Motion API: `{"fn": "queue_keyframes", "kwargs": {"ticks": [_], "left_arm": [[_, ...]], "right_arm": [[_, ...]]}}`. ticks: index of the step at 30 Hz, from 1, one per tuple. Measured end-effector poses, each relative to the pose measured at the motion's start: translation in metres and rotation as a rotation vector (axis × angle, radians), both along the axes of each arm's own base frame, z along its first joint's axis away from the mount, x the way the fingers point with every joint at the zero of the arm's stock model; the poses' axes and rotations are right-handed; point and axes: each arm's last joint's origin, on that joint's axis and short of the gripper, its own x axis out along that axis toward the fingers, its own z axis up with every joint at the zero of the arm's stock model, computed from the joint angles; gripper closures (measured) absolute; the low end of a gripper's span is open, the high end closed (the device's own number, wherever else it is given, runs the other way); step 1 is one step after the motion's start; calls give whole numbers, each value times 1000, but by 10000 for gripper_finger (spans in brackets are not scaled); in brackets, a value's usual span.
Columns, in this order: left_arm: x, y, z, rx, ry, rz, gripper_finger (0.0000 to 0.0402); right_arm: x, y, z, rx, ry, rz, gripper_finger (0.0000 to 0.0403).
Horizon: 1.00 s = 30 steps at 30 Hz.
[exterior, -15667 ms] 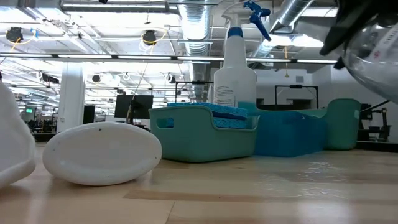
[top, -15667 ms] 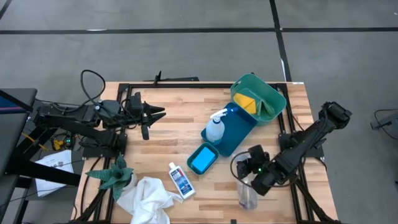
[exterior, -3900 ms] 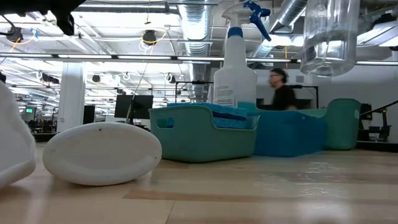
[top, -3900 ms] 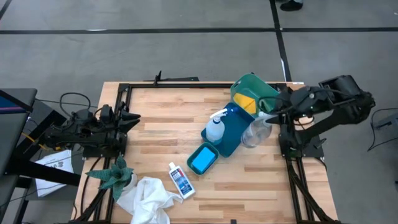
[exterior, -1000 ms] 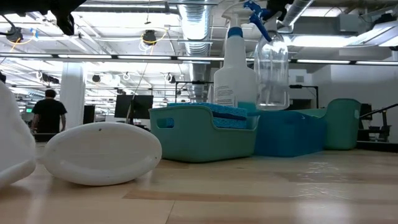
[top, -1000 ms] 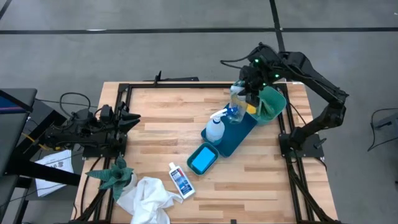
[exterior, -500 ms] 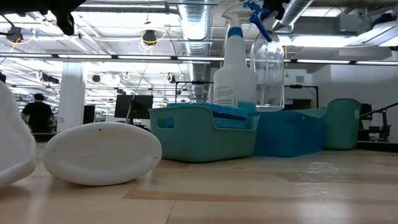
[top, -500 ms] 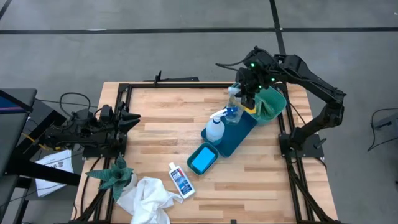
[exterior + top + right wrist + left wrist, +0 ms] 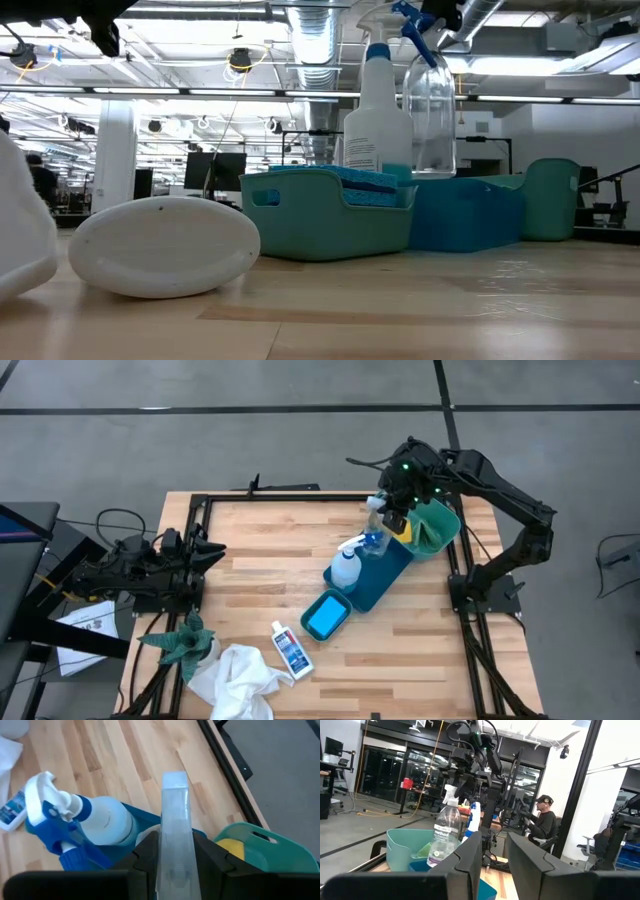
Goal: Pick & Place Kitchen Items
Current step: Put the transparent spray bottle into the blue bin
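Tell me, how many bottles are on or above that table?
3. A white spray bottle stands in the blue tray. A clear plastic bottle hangs over that tray, held by the right gripper. A small blue-labelled white bottle lies near the white cloth.

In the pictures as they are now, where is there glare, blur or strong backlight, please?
Low view: bright ceiling lamps behind backlight the clear bottle and spray bottle; the white bottle nearest the lens looks soft. Left wrist view: the own fingers are dark and blurred. Right wrist view: the clear bottle fills the middle, blurred. High view: even light, faint shadows on the table.
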Motion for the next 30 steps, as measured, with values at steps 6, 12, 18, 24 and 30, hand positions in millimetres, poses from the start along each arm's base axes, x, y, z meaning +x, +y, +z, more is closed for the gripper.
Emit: {"fn": "queue_keyframes", "kwargs": {"ticks": [6,12,18,24,30], "left_arm": [[0,0,0,0,0,0,314],[0,0,0,0,0,1,314],[0,0,0,-2,0,5,314],[0,0,0,-2,0,5,314],[0,0,0,-2,0,4,314]], "right_arm": [[2,5,0,5,-7,-37,316],[6,3,-19,53,52,-73,316],[13,1,-29,47,46,-38,316],[13,4,-32,54,58,121,316],[10,7,-33,1,102,291,316]]}}
